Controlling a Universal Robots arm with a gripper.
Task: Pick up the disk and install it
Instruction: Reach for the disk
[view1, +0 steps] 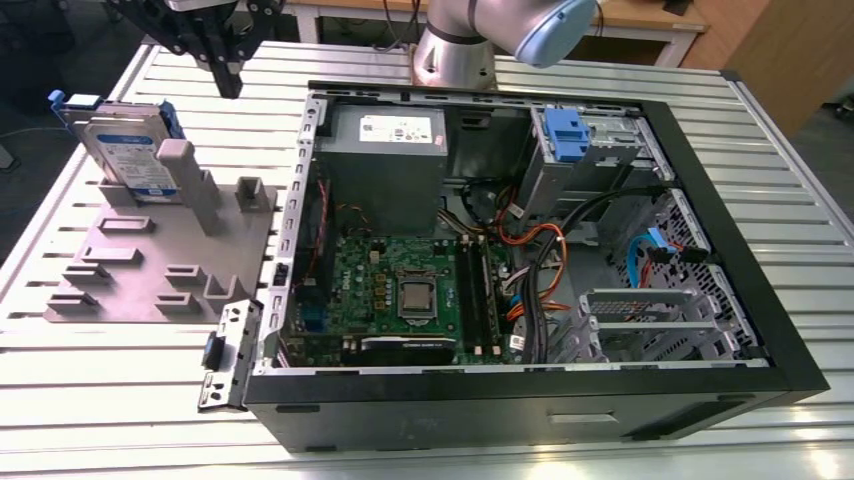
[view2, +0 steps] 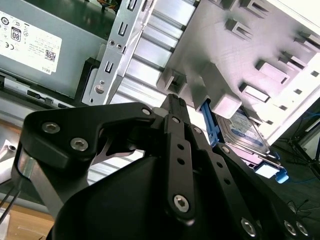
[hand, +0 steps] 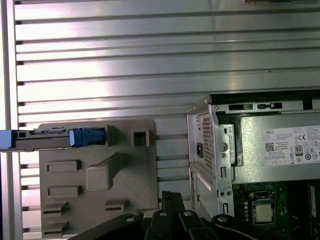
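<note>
The disk (view1: 127, 150) stands on edge in a slot at the back of a grey plastic fixture (view1: 147, 260), at the exterior view's left. It is a silver drive with a white-and-blue label in a blue carrier. In both wrist views the disk (view2: 245, 130) (hand: 45, 138) sits in that same slot. My black gripper (view1: 230, 88) hangs above the table between the disk and the computer case, apart from both. Its fingers meet at the tip in both wrist views (view2: 172, 100) (hand: 167, 196), with nothing between them.
An open black computer case (view1: 747, 250) lies on the slatted aluminium table (view1: 120, 400). Inside it are a grey power supply (view1: 384, 140), a green motherboard (view1: 400, 290), cables and a metal drive bay with a blue latch (view1: 566, 135). The arm's base (view1: 454, 50) stands behind the case.
</note>
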